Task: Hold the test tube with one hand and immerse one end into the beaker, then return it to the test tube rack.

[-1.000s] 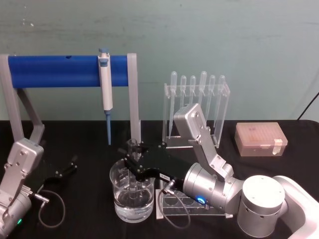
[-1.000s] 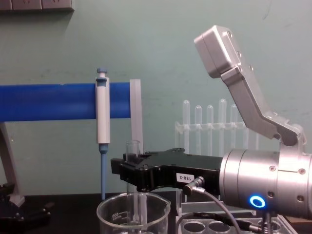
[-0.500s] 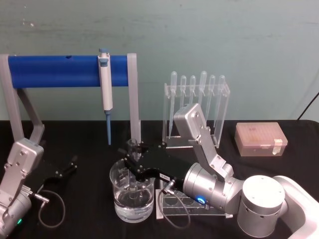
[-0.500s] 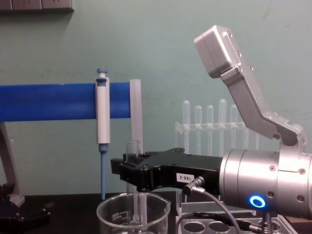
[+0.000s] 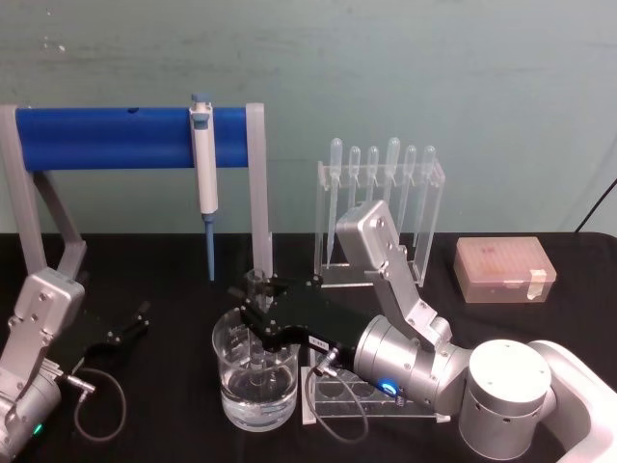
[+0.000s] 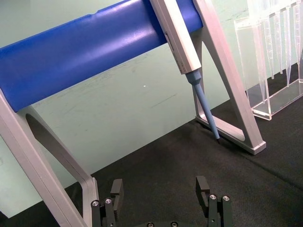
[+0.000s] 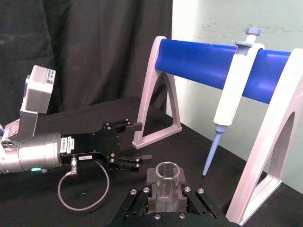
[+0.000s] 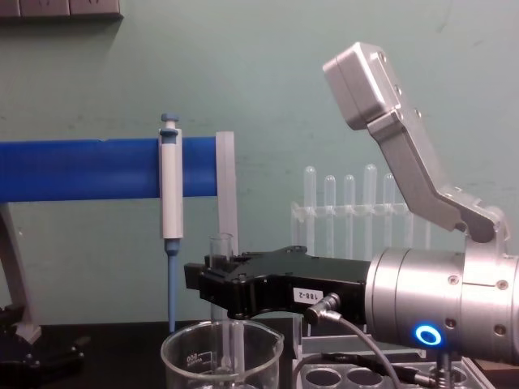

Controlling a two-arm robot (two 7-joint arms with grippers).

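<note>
Looking past the right gripper [image 5: 256, 301], you have the grey post of the blue bar stand [image 5: 116, 138] and the tip of the micropipette [image 5: 203, 164] just beyond its fingertips, so room on that far side is tight. Above the gripper the space is open. Straight below it sits the beaker [image 5: 228, 378], whose rim rings the test tube [image 8: 221, 245]. Just beside the beaker, under the gripper's wrist, lies the test tube rack [image 5: 347, 395]. Out past the fingertips, black table [image 5: 174, 415] runs open toward the left gripper [image 5: 135, 323], parked low with its fingers spread and nothing between them.

The right gripper is clenched on the tube just under its rim and holds it upright with its lower part inside the beaker. Whether the tip reaches the liquid you cannot tell. The right arm reaches across level from the right, with its wrist cylinder horizontal, its blue ring lit and one link angling up behind.
</note>
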